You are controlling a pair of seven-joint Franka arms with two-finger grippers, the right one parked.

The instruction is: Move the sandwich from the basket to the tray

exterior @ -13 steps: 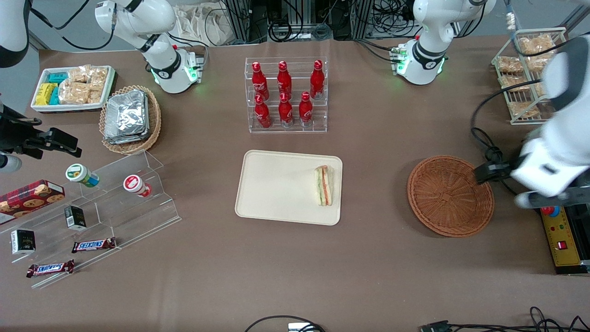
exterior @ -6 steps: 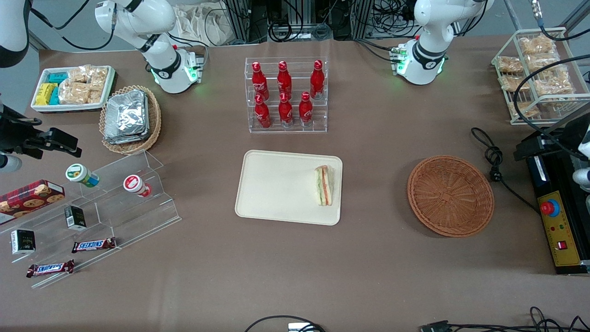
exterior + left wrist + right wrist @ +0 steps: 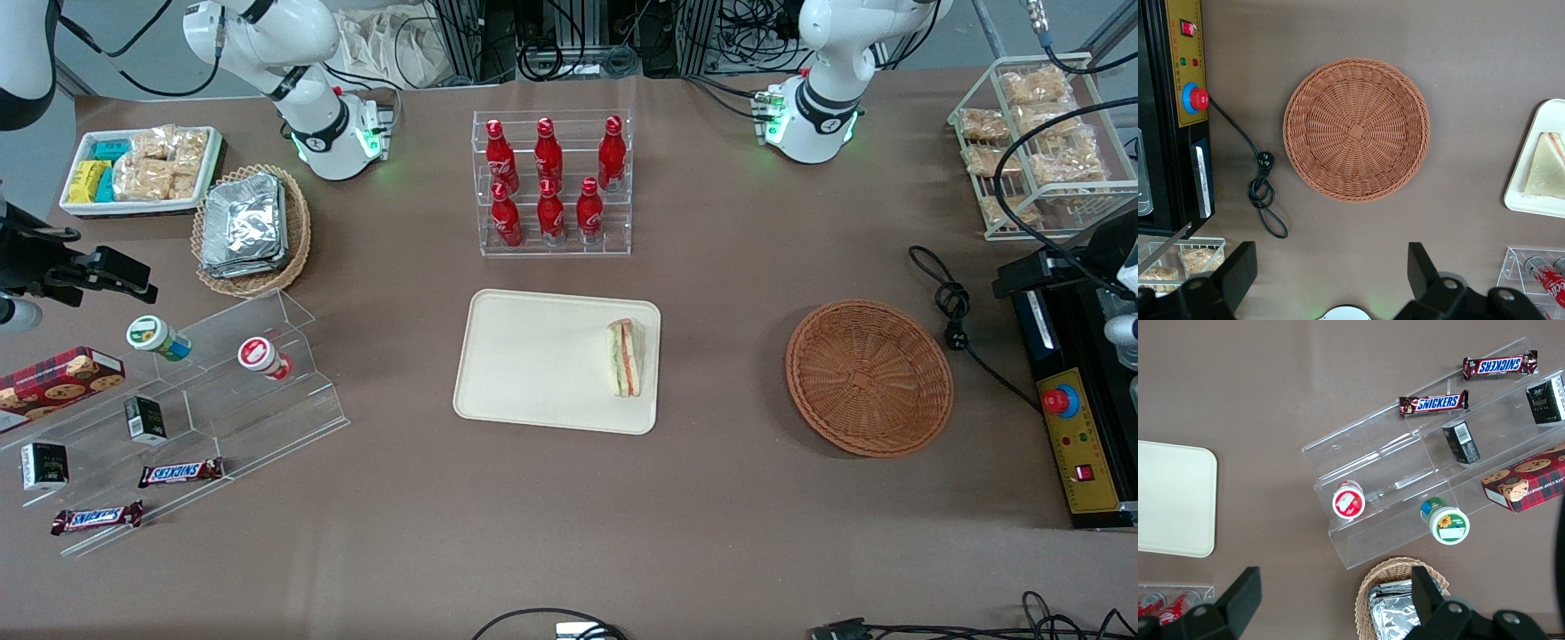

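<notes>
The sandwich (image 3: 625, 358) lies on the cream tray (image 3: 533, 364), at the tray's edge nearest the basket. It also shows in the left wrist view (image 3: 1546, 175) on the tray (image 3: 1551, 117). The reddish-brown wicker basket (image 3: 869, 378) is empty; the left wrist view looks down into the basket (image 3: 1357, 129). My left gripper (image 3: 1331, 272) is open and empty. It hangs high above the table beside the basket, toward the working arm's end. In the front view only part of the arm (image 3: 1080, 258) shows at the frame's edge.
A control box with a red button (image 3: 1076, 444) and a black cable (image 3: 951, 302) lie beside the basket. A wire rack of bagged snacks (image 3: 1031, 142) stands near them. A rack of red bottles (image 3: 551, 182) stands farther from the camera than the tray.
The left arm has drawn back from beside the basket toward the working arm's end of the table. The sandwich, tray and basket have not moved.
</notes>
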